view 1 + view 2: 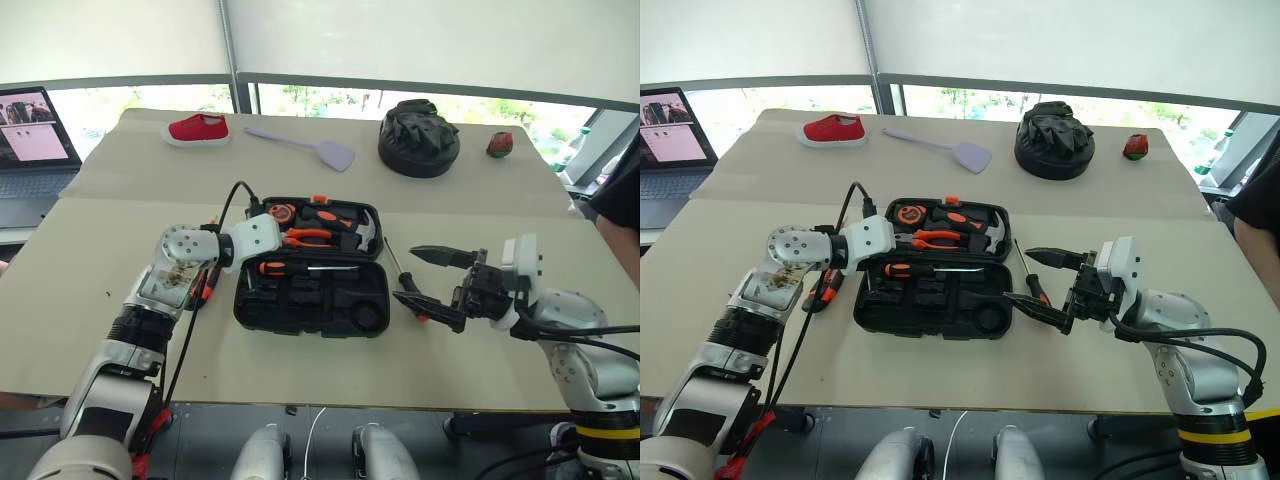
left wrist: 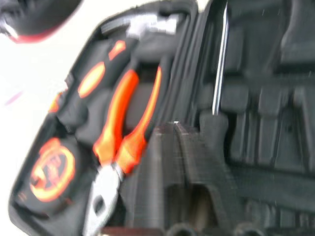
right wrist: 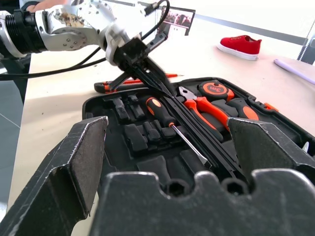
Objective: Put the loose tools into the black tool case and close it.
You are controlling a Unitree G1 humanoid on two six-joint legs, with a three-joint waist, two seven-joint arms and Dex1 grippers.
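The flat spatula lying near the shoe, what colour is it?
The flat spatula is pale lilac, clearest in the left eye view.

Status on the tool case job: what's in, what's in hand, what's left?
Done: one screwdriver lies in the open black tool case. In hand: nothing; left gripper is shut over the case, right gripper open. Left: screwdriver right of the case, tools left of it, closing.
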